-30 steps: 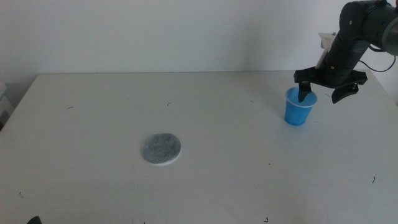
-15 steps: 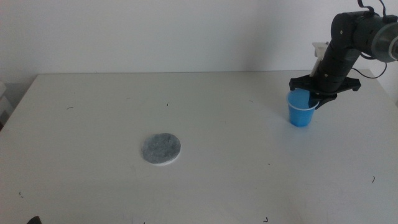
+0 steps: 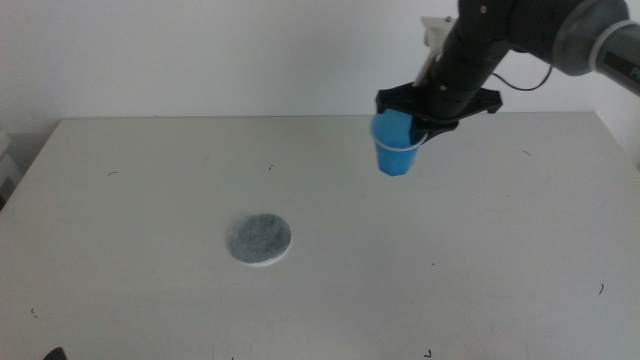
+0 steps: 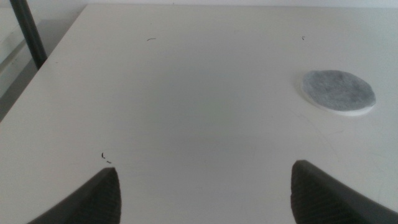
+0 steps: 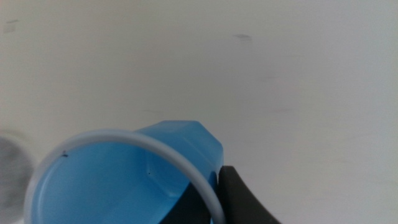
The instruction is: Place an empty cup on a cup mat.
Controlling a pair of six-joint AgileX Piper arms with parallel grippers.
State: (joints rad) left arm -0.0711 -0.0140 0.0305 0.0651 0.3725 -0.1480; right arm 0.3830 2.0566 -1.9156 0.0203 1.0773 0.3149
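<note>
1 blue cup, pinched at its rim by the right gripper, up off the worktop at about 1 o'clock in the middle view. Clamped with 1 jaw inside the wall and 1 outside, as seen from the right wrist. Hollow and blue inside, pale rim tilted.

1 cup mat, flat, grey-mottled with a white edge, at about 8 o'clock, well apart from the cup. Only bare worktop between the 2, marked by a few small dark specks.

Left gripper low over the worktop near the front edge, jaws spread wide and holding nothing, mat at about 3 o'clock in its wrist view.

Pale wall at 12 o'clock behind the worktop.
</note>
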